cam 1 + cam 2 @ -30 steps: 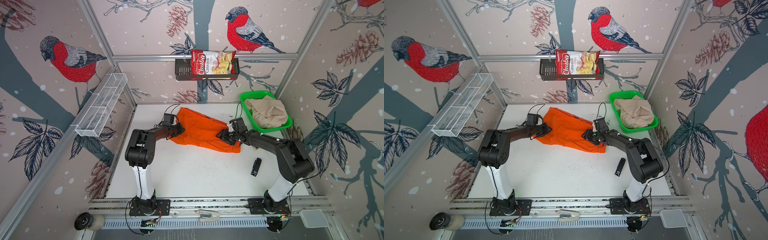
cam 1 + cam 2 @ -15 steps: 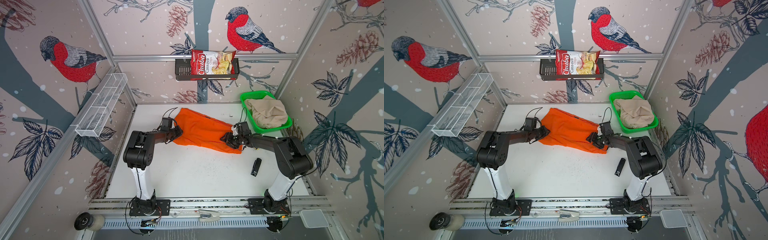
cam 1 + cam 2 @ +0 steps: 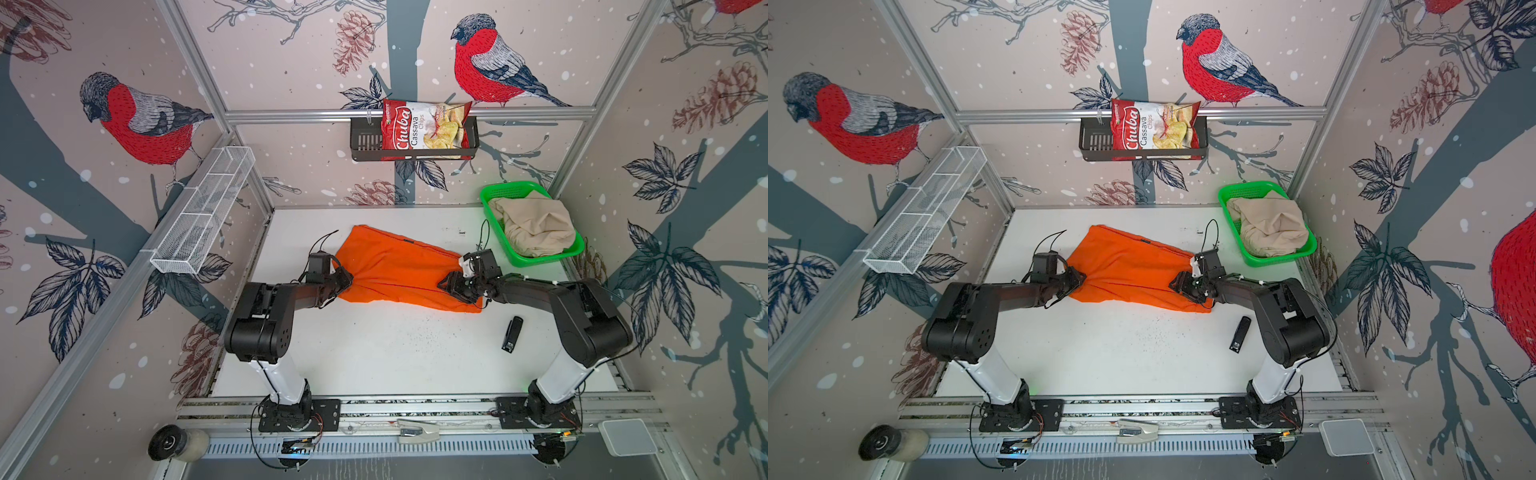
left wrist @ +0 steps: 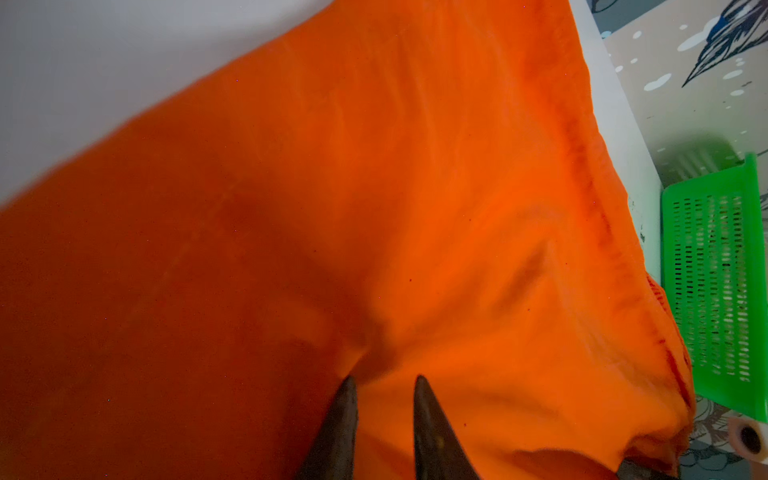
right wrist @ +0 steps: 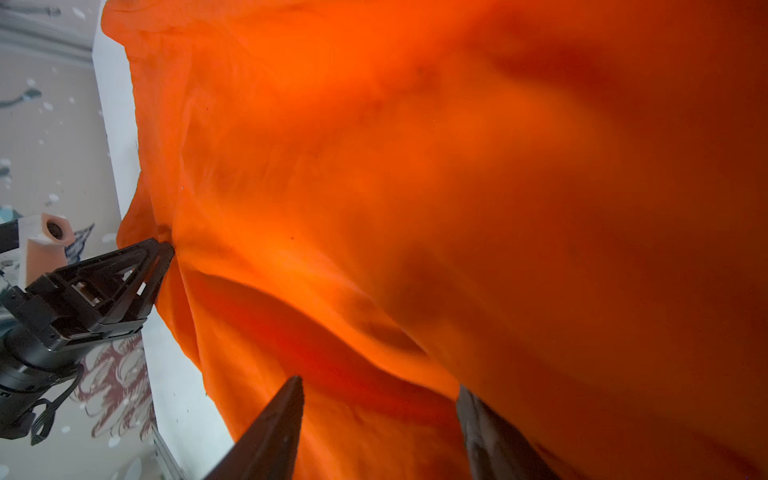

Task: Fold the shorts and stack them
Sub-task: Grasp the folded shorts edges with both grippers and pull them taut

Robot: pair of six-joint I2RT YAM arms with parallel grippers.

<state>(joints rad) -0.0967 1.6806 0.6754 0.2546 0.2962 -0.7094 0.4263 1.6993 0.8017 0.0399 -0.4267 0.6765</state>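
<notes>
We find the left end effector at the left edge of the orange shorts, which lie spread on the white bench in both top views. Only its wrist view shows the jaws nearly together, nipping a pleat of cloth. The right end effector sits on the shorts' right end. Its wrist view alone shows the fingers part-way apart, nothing gripped between them. The beige shorts lie crumpled in the green mesh basket, far right corner.
</notes>
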